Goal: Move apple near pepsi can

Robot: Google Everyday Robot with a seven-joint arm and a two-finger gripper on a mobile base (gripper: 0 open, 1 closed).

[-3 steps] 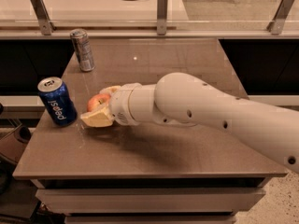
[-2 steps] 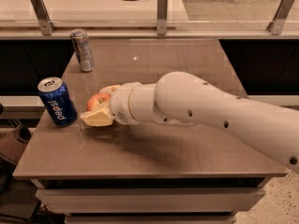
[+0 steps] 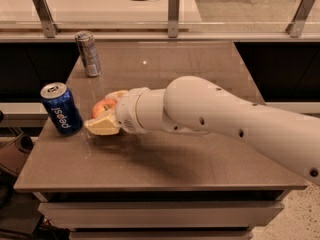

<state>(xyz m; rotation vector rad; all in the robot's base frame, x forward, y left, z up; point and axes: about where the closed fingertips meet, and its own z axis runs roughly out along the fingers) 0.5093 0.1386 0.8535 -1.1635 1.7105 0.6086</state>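
Apple: the apple (image 3: 101,107) sits toward the left edge of the desk (image 3: 195,59), roughly midway between its front and back edges; only its red-orange upper side shows.
Grip: the gripper (image 3: 99,111) is opening around the apple, one cream finger (image 3: 103,127) under its near side and the other over its far side (whether the fruit rests on the desktop or is lifted off it, I cannot tell).
Pepsi can: the pepsi can (image 3: 62,109) stands upright at the left edge, just beside the apple and the lower finger, with a narrow gap between them.
Arm: the white arm (image 3: 225,119) reaches in from the right front corner across the middle of the desk.
Silver can: a slimmer grey can (image 3: 88,54) stands upright near the back left corner, well apart from the apple.
Behind the desk: a pale counter with metal posts (image 3: 173,14) runs along the back edge.
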